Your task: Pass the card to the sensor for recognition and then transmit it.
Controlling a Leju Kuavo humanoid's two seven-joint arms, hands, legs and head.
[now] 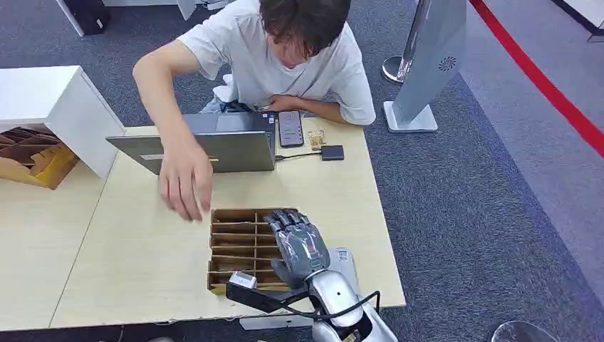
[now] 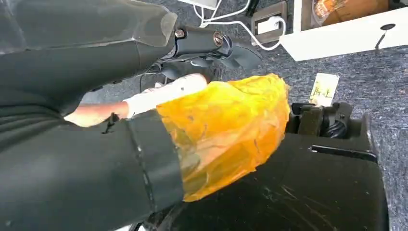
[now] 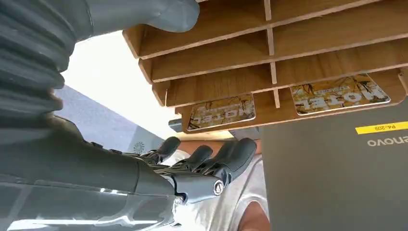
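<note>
wooden slotted tray (image 1: 242, 246) holds two cards (image 3: 221, 111) at its far end; our right hand (image 1: 299, 242) hovers above with fingers apart, empty, and we risk catching a divider.

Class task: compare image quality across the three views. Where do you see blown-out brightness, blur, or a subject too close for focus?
Head view: even light, sharp, though the person's hand looks slightly motion-smeared. Left wrist view: an orange translucent cover sits close and soft. Right wrist view: the table is blown out white, the thumb looms large, yet the cards read clearly.
</note>
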